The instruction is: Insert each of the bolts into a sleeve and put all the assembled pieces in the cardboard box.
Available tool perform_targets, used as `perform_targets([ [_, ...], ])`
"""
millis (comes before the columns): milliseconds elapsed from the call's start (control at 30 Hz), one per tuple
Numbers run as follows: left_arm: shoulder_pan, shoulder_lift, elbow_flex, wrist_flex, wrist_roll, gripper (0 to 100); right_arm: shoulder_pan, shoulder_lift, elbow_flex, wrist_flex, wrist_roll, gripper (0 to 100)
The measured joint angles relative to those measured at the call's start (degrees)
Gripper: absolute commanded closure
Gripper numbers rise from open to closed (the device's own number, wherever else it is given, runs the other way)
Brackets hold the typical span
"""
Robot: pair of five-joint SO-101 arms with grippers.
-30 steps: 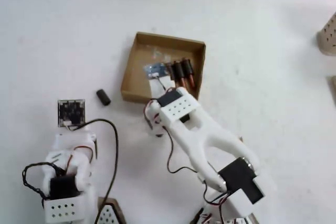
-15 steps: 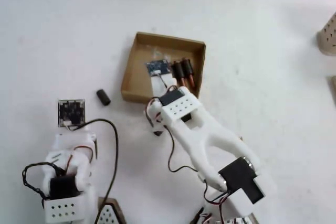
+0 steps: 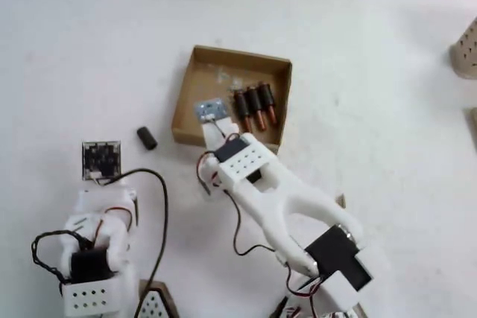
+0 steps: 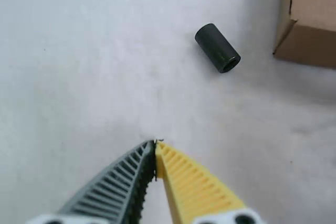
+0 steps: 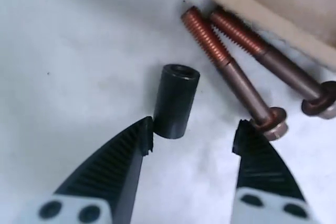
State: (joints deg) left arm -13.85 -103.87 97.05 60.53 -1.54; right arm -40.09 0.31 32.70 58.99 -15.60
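Here the right gripper, fingers spread and empty, has a sleeve just ahead on the tabletop outside the cardboard box wall facing the near edge, its long axis pointing away, with two bolts alongside.

With fingers pressed together, a sleeve lies near the cardboard box.

Our white plastic arms carry black motors and cables; left tool grey-and-yellow, right tool black.
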Motion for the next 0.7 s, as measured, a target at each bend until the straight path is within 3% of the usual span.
perform_targets([
  [433, 0.0, 0.0, 0.0, 0.0, 0.0, 98, -1.23, 0.0, 0.0, -2.55, 0.0, 75.4],
  [700, 0.0, 0.0, 0.0, 0.0, 0.0, 98, -1.23, 0.0, 0.18, -4.22, 0.0, 98.6],
])
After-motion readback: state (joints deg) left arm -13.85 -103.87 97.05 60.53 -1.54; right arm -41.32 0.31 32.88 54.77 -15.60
